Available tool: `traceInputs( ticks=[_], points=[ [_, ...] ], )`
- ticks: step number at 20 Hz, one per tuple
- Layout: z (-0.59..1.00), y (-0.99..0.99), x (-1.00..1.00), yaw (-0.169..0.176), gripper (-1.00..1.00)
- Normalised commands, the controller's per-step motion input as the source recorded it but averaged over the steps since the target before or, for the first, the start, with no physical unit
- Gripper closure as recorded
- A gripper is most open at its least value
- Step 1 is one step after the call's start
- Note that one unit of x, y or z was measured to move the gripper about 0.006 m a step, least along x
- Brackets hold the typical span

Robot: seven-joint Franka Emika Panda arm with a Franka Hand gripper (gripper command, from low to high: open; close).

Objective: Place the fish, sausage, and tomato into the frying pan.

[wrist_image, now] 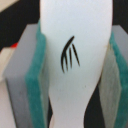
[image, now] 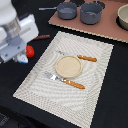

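Gripping the fish point(wrist_image: 75, 60) between clenched pads point(wrist_image: 35, 75), gripper point(image: 21, 56) low beside the tomato point(image: 30, 50)

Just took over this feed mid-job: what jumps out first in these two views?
In the wrist view, the white fish fills the frame, clamped between the gripper's green pads. In the exterior view, the arm sits at the exterior view's left with the red tomato beside it. A beige plate with fork and knife lies on the placemat, and the frying pan waits on the brown board behind.
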Motion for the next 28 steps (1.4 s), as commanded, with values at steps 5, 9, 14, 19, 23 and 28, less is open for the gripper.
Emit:
traceInputs(
  ticks=[5,9,14,19,23,28],
  points=[
    [1.00,0.91,0.56,0.009,1.00],
    [0.98,0.96,0.49,0.010,1.00],
    [0.65,0.97,0.37,0.003,1.00],
    [0.16,1.00,0.29,0.000,1.00],
    [0.00,1.00,0.31,0.000,1.00],
    [-0.03,1.00,0.28,0.000,1.00]
  ],
)
